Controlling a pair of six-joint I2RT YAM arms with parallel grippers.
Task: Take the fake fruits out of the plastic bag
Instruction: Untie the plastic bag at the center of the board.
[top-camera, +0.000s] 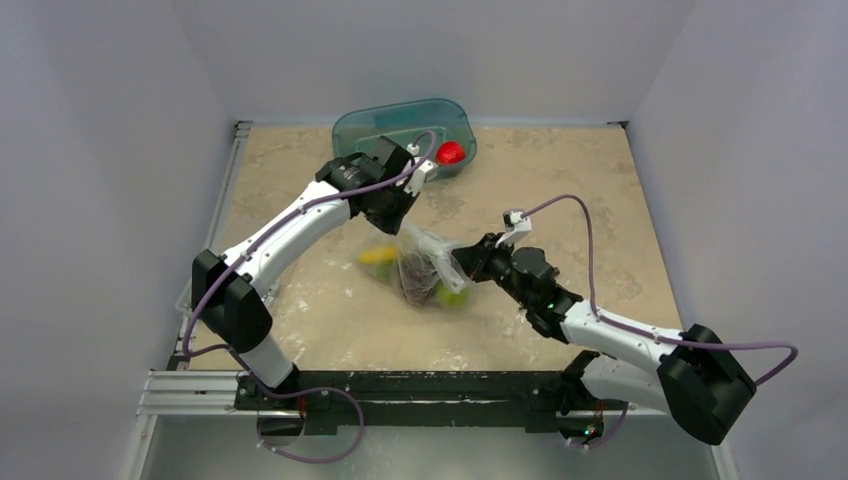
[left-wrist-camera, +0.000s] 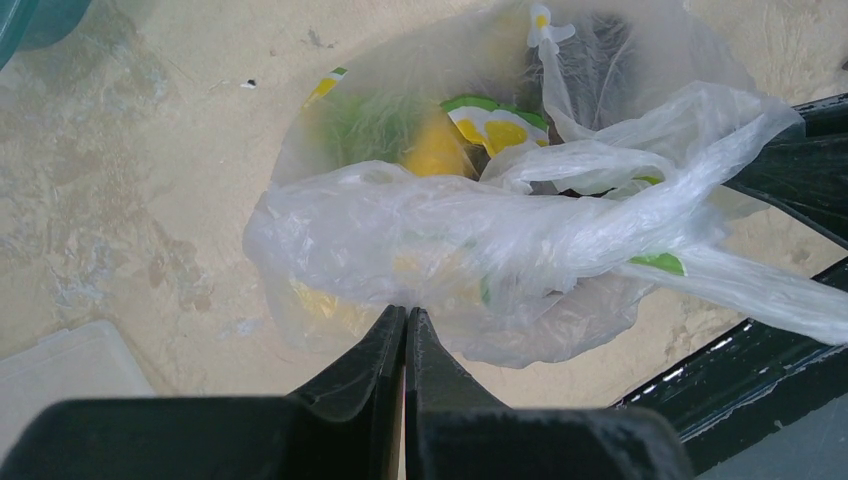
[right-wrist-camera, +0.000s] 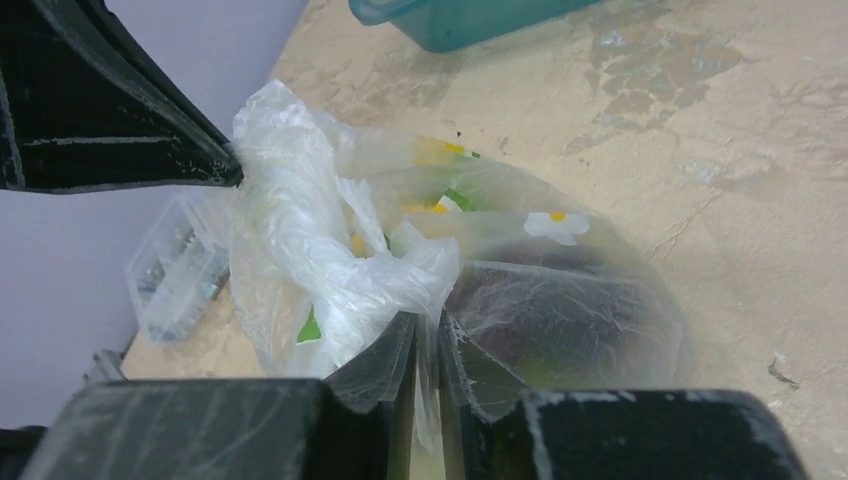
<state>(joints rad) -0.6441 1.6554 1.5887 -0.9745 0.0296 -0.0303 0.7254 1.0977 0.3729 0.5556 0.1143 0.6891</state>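
At the middle of the desk (top-camera: 600, 200), the plastic bag (top-camera: 428, 262) holds the fake fruits (left-wrist-camera: 436, 152). The left gripper (left-wrist-camera: 405, 320) and right gripper (right-wrist-camera: 428, 335) each pinch its film, jaws nearly closed. This looks like the opening step. Next, the mouth needs gentle spreading.

The plastic bag (top-camera: 425, 262) is clear and whitish, with little white-and-yellow flowers and green bits printed on it. Inside show a yellow banana (top-camera: 378, 255), dark purple grapes (top-camera: 412, 282) and a green fruit (top-camera: 452, 296). The tub (top-camera: 347, 130) is teal, the surface (top-camera: 560, 180) sandy with blotches.
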